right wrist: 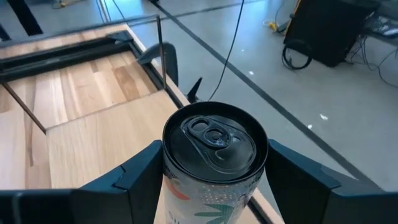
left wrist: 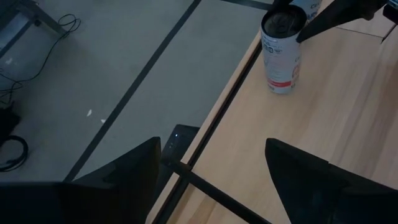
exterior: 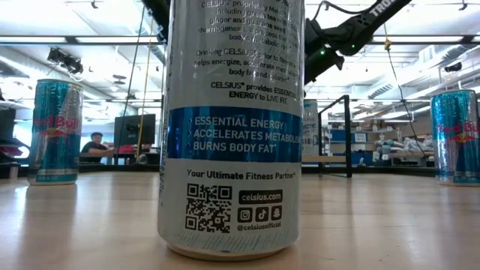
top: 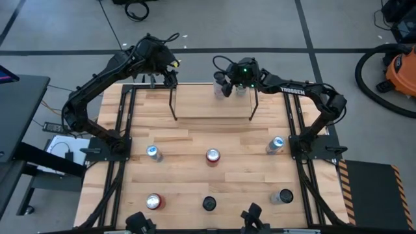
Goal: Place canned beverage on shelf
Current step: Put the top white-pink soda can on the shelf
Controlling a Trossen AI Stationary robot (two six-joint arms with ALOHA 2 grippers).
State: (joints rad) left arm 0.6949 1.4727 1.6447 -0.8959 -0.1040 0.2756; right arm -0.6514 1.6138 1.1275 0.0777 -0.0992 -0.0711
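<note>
A white can with a black top (right wrist: pixel 214 146) stands upright on the light-wood shelf (top: pixel 214 104), near the middle of its far edge. It also shows in the left wrist view (left wrist: pixel 281 53). My right gripper (top: pixel 225 84) is shut on the can. My left gripper (top: pixel 166 73) hovers open and empty over the shelf's far left corner. In the left wrist view its fingers (left wrist: pixel 124 174) stand wide apart. The shelf's thin black rods (right wrist: pixel 160 50) stand at its corners. My right gripper holds the can's upper side wall (right wrist: pixel 169 168), just below the black rim, between its two fingers, one on each side. The fingers slant down at it from the table's right. The can stands upright with its base on the shelf plank (left wrist: pixel 280 90).
Several other cans stand on the tabletop nearer the front: a blue one (top: pixel 153 153), a red one (top: pixel 212 156), a silver one (top: pixel 275 144) and more in the front row (top: pixel 153 201). A tall white and blue can (exterior: pixel 229 127) fills the low view. Black frame rails (top: pixel 123 130) run along the table's sides.
</note>
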